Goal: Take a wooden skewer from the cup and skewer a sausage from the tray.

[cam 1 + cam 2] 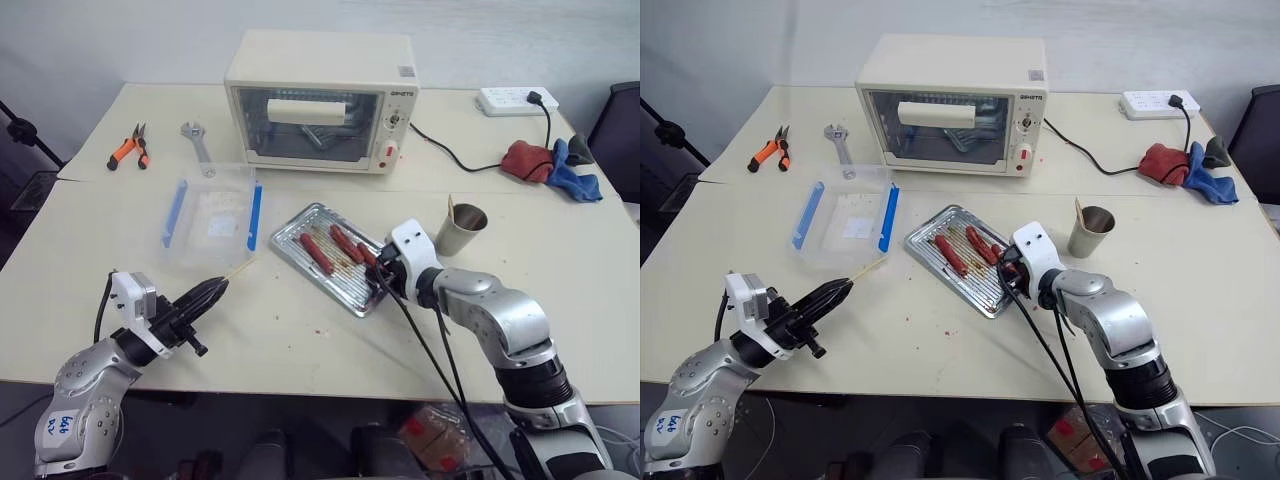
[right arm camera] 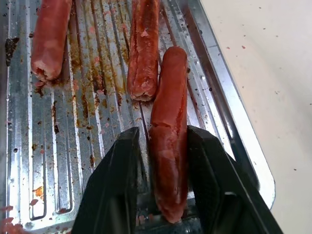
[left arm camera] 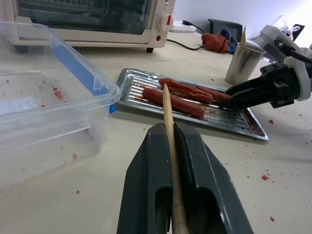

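The right gripper (image 2: 163, 170) pinches the sausage (image 2: 168, 131) lengthwise in the tray (image 1: 300, 262), while the left gripper (image 3: 171, 146), clamped on the wooden skewer (image 3: 169, 122), points toward it from well apart.

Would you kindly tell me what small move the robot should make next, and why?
Probably lift the slim reddish-brown sausage slightly off the shiny ribbed metal tray. The right tool has a finger on each side of it, and the left tool is shut on the thin wooden skewer, whose tip points toward the tray.
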